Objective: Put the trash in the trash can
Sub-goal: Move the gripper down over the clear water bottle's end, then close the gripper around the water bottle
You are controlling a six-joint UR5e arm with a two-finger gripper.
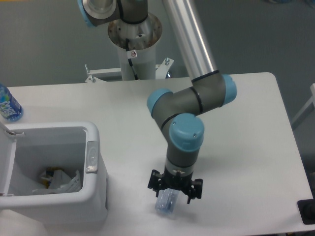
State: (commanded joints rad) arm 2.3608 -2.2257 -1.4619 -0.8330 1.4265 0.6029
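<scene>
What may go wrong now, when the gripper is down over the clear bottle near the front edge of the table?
1. The gripper covers most of the bottle; only its lower end shows, so an off-centre grasp may let it tilt or slip.
2. The bottle is thin clear plastic and may crush or squirt out.
3. The trash can stands close on the left, and a low carry may hit its rim.
</scene>
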